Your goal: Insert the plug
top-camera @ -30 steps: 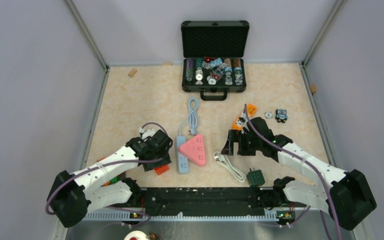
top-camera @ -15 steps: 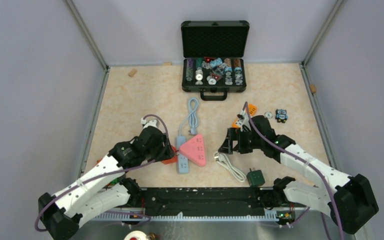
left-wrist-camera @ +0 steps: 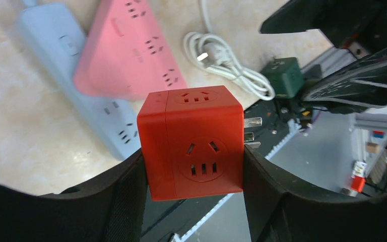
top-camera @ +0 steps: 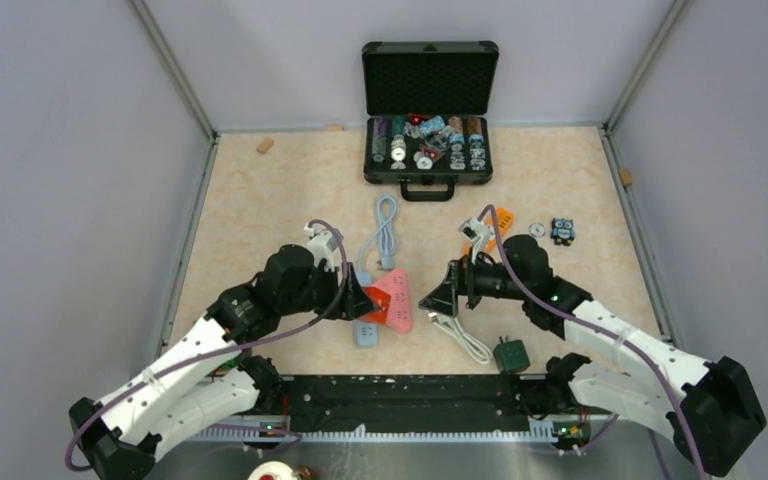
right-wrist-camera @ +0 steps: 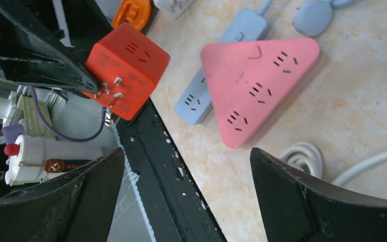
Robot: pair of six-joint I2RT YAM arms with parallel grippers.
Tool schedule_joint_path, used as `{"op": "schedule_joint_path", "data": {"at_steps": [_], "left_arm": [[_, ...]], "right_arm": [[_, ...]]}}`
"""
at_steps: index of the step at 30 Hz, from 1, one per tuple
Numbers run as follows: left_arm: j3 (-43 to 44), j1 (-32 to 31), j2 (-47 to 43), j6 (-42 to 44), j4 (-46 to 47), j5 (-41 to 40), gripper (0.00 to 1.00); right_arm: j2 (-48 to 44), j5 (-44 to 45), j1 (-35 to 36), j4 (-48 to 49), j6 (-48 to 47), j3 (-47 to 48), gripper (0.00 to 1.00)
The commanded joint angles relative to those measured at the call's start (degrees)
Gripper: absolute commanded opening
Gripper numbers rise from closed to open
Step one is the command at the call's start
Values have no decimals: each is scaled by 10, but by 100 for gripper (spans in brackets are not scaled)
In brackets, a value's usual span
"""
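**A:** Where is the plug?

**B:** It is the red cube (left-wrist-camera: 191, 141), gripped in the left claw (left-wrist-camera: 194, 176). One finger presses on each side of it, and the socket faces point at the wrist camera.

**A:** And the prongs (left-wrist-camera: 252, 133)?

**B:** They stick out at 3 o'clock in the left wrist view (three flat pins, bare, in nothing).

**A:** Where does the cube sit from above?

**B:** At 9 o'clock of the pink strip (right-wrist-camera: 259, 85), over its left corner. It looks held clear of the tabletop (top-camera: 280, 190), though I cannot tell by how much.

**A:** What about the pink strip?

**B:** It is a flat triangle with its sockets facing up, and it lies partly across the blue strip (right-wrist-camera: 201, 98). The blue strip's end pokes out at 7 o'clock.

**A:** And the right claw (right-wrist-camera: 187, 186)?

**B:** Its fingers are spread wide with nothing between them. It hangs at 3 o'clock of the pink strip, just beside it and pointing at it.

**A:** Anything else nearby?

**B:** A coiled white cable (top-camera: 460, 335) lies at 4 o'clock of the pink strip, and a green cube (top-camera: 509, 354) sits beyond it in the same direction. An open black case (top-camera: 428, 110) stands well apart at 12 o'clock (full of small parts, too small to name).
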Motion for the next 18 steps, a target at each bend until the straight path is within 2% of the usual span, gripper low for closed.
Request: {"op": "schedule_joint_path", "data": {"at_steps": [1, 6, 13, 18], "left_arm": [[-4, 1, -1, -23, 118, 87, 27], [-11, 1, 20, -68, 139, 88, 25], [31, 2, 80, -108, 89, 70, 17], [46, 2, 113, -108, 90, 98, 13]], "right_arm": [[-29, -4, 22, 101, -7, -6, 91], [-30, 24, 30, 98, -10, -4, 91], [-8, 84, 90, 90, -96, 8, 91], [0, 55, 109, 151, -161, -13, 90]]}}
